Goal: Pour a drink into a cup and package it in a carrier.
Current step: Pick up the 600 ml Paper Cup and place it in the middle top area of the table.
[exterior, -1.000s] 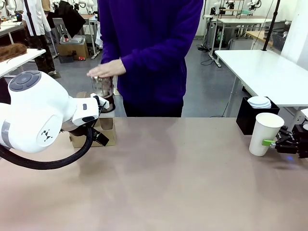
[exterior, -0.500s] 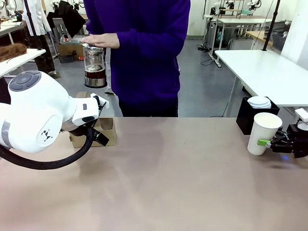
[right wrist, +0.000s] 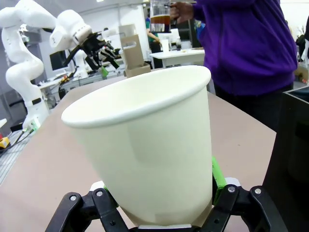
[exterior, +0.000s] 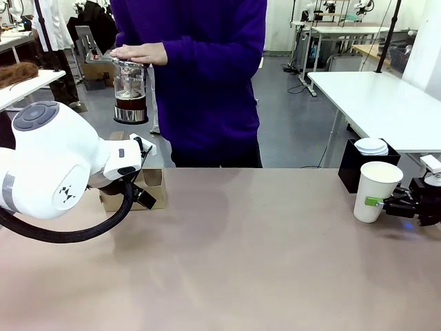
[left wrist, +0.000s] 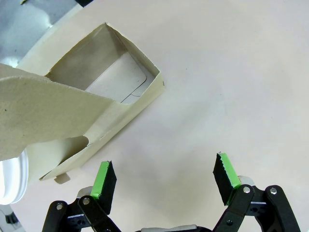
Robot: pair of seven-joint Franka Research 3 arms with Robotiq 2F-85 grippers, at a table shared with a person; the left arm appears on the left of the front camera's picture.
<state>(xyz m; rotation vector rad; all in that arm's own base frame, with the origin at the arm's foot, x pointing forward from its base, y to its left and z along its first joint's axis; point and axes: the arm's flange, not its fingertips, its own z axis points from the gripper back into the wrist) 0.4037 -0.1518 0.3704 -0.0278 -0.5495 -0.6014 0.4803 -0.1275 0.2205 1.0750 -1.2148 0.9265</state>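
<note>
Person (exterior: 207, 76) at 12 o'clock, hand (exterior: 141, 53) palm-down, fingers together, on top of jug (exterior: 129, 86) of drink (exterior: 129, 105), held aloft at 11. Table (exterior: 241, 262): carrier (exterior: 153, 187) at 9, left gripper (left wrist: 166, 176) beside it, spread wide, holding nothing. Cup (exterior: 375, 189) at 3, pinched by right gripper (exterior: 380, 203).

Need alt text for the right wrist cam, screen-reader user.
The right gripper clamps a tall white paper cup that dominates the foreground, green pads against its lower wall. Beyond it, a person in a purple top holds up a clear jug of dark drink, and the left gripper hangs open by the brown cardboard carrier.
</note>
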